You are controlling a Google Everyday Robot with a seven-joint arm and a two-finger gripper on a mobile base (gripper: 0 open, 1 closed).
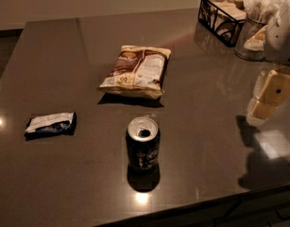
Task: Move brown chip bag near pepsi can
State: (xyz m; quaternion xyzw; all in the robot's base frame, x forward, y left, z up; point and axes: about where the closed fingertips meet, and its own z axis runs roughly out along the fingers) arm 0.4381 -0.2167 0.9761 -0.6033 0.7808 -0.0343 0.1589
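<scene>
Currently our hand (269, 98), openness we cannot tell, hangs at the desk's (206, 164) right edge, brown chip bag (136, 71) well leftward.

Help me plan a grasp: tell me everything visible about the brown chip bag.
The brown chip bag is a crinkly, pillow-shaped packet: brown panel with white script, cream-yellow edges. It lies flat on the dark countertop, beyond the upright pepsi can and apart from it. Only the countertop touches it; the claw hangs at the right edge, well clear.
</scene>
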